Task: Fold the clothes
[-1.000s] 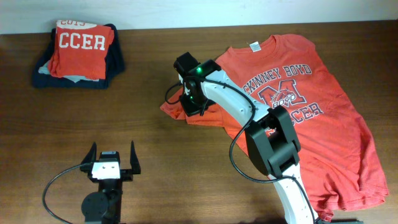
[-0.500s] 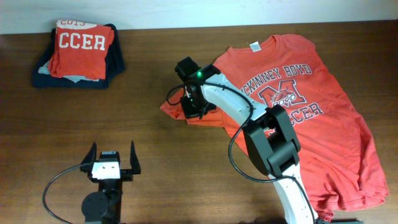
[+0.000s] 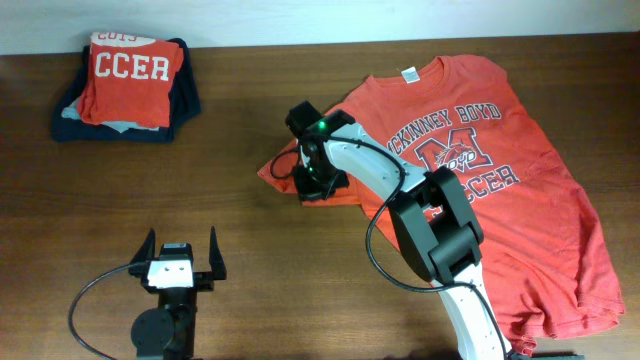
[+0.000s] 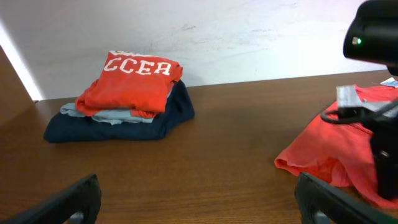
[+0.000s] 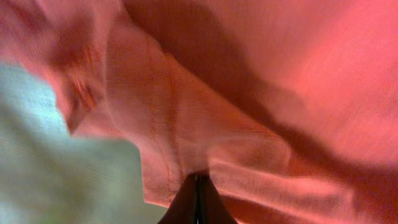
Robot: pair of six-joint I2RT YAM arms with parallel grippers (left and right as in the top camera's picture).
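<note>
The right gripper (image 3: 318,182) is pressed together on the left sleeve (image 3: 280,172) of the orange-red T-shirt (image 3: 520,230); in the wrist view its two dark fingertips meet with a fold of the red cloth caught between them, the hem stitching running just above the pinch.

Over the last second this gripper has slid a little back toward its own base, still clamped; the sleeve has come with it, and the cloth beneath it now lies more gathered than a moment ago. The sleeve's outer tip, out to the gripper's left, has hardly shifted.

The rest of the shirt has not moved; it lies flat and print-up on the table (image 3: 300,280), spreading away to the right of the gripper, collar on the far side, hem back beside the arm's base.

My reading is that the sleeve is being pulled out to spread it flat, not yet folded; the pull so far is short and low, so it bunches the cloth rather than lifting it over the chest. The sleeve would likely need smoothing out before any fold across the print, or the bunching will end up inside the fold.

The left gripper (image 3: 182,248) is spread wide and holds nothing; it sits near its own base, well apart from the shirt. The folded red shirt (image 3: 130,80) on the navy garment (image 3: 185,105) lies far off to its left front, untouched.
</note>
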